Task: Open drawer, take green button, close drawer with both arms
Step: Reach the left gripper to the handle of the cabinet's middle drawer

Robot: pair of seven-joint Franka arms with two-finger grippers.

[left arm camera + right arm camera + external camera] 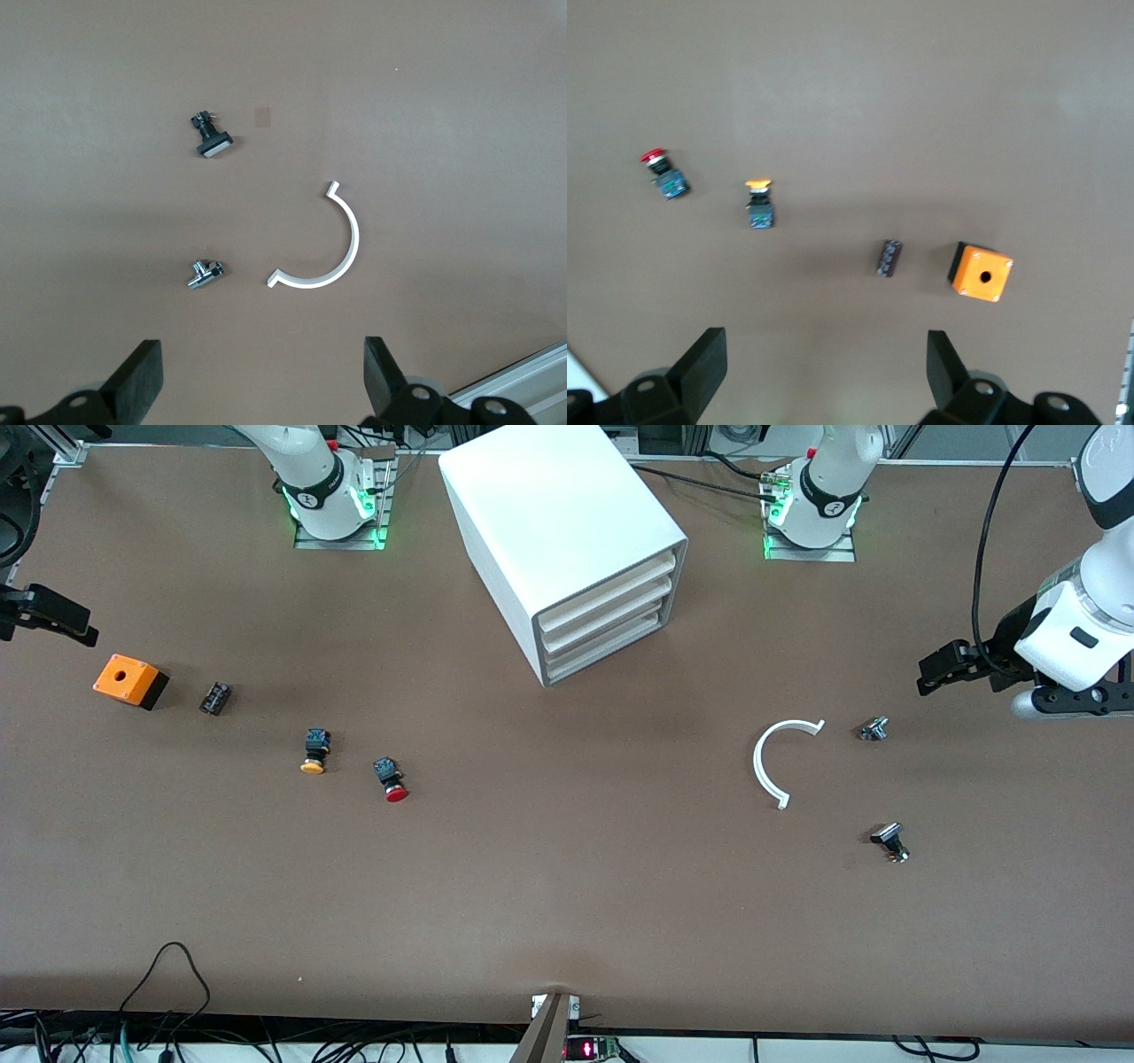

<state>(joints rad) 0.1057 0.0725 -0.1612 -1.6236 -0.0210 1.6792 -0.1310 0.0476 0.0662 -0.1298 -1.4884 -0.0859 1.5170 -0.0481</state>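
The big white cabinet (549, 522) stands at the middle of the table, close to the arms' bases. Its three cream drawer fronts are all shut, and the drawer (607, 645) is the lowest one. The green-capped button is out of view. My left gripper (941, 668) is open and empty, up over the left arm's end of the table; in the left wrist view (261, 372) it has only bare table between its fingers. My right gripper (64, 622) is open and empty over the right arm's end; the right wrist view (824, 363) shows the same.
An orange box (130, 680), a small black part (214, 698), a yellow-capped button (314, 751) and a red-capped button (391, 779) lie toward the right arm's end. A white curved piece (780, 762) and two small metal parts (874, 729) (890, 841) lie toward the left arm's end.
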